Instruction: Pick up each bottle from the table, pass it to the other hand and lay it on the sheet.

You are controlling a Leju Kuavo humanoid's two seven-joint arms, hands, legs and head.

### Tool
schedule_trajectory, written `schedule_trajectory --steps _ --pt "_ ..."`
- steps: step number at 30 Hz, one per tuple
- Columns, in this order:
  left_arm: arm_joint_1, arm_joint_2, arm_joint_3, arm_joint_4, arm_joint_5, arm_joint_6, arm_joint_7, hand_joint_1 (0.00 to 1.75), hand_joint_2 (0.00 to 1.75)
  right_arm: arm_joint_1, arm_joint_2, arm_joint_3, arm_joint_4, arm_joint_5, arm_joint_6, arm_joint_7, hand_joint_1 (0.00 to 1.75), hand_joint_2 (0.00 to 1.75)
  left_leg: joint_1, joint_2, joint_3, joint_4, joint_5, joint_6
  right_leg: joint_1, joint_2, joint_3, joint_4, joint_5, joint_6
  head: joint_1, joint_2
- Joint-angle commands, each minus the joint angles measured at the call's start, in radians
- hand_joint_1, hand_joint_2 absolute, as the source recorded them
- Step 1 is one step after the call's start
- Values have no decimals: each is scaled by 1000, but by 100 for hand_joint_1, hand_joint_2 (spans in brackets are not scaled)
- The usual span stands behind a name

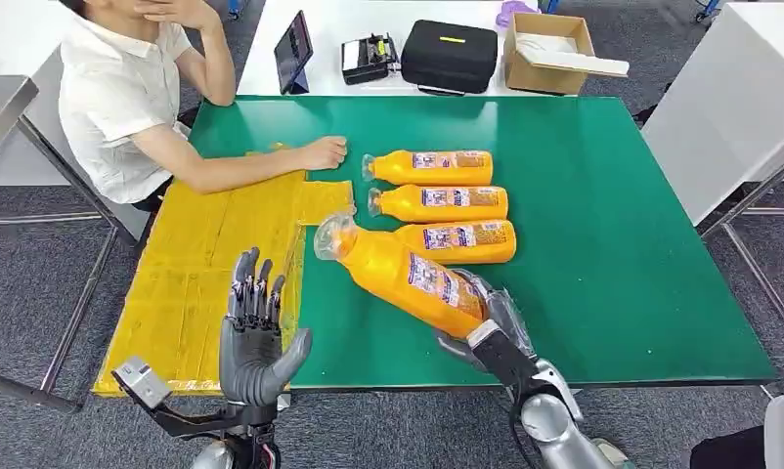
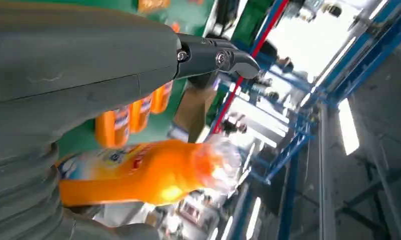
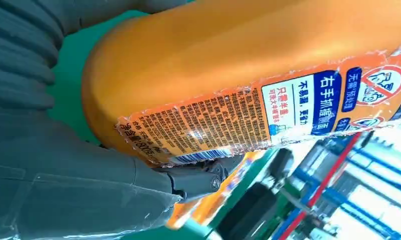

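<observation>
One orange bottle (image 1: 408, 271) is gripped by the right hand (image 1: 481, 318); left hand (image 1: 256, 337) apparently spread, holding nothing.

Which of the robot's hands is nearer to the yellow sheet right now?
Left. The left hand is raised open over the yellow sheet near its right edge, while the right hand holds a lifted bottle over the green mat, off to the sheet's right.

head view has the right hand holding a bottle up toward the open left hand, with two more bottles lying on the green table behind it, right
Not quite: the head view shows three bottles lying on the green table, not two. The rest holds: the right hand grips a tilted orange bottle, its cap toward the open left hand.
</observation>
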State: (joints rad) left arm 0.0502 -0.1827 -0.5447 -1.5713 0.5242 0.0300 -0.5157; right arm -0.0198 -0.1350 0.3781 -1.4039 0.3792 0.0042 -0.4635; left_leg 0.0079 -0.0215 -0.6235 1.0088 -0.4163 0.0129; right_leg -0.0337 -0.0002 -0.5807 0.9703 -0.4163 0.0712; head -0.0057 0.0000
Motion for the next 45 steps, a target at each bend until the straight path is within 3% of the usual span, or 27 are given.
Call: schedule_trajectory --steps 1,22,24,30,33,37,42,45 --pt "-40 12 -13 107 3 -35 6 0 175 -52 20 55 2 -32 25 -13 175 175 0 3 4 -1 -1 -1 1 2 3 -1 -1 -4 0 0" --pt "-95 2 -32 171 30 -65 70 0 175 -91 35 155 26 -30 58 -36 173 175 2 5 7 0 -3 -1 3 2 7 -1 -2 -6 0 0" --pt "-101 -3 -29 188 64 -82 90 0 175 -115 32 185 38 -31 61 -37 175 175 1 2 2 0 -1 0 1 1 2 -1 0 -3 0 0" --pt "-143 -16 -40 230 34 -75 62 0 175 -150 21 238 34 -33 78 -25 175 175 2 5 5 1 -2 -1 3 3 5 0 -1 -6 0 0" --pt "-153 -19 -43 237 14 -71 42 0 175 -157 17 250 43 -47 103 -22 175 175 0 1 2 -1 0 0 1 0 1 -1 0 -2 0 0" --pt "-169 -24 -30 228 8 -126 -28 0 175 -187 14 294 54 -47 126 -34 161 175 1 3 3 0 -1 0 1 2 3 -1 0 -3 0 0" --pt "-178 -17 -44 221 3 -251 -84 0 175 -217 5 320 100 -87 191 -24 155 175 1 3 4 0 -1 -1 2 1 4 -1 -1 -4 0 0" --pt "-177 -20 -43 222 1 -251 -85 0 175 -219 4 320 107 -88 192 -25 155 175 1 2 4 0 -1 -1 2 1 4 -1 0 -4 0 0"
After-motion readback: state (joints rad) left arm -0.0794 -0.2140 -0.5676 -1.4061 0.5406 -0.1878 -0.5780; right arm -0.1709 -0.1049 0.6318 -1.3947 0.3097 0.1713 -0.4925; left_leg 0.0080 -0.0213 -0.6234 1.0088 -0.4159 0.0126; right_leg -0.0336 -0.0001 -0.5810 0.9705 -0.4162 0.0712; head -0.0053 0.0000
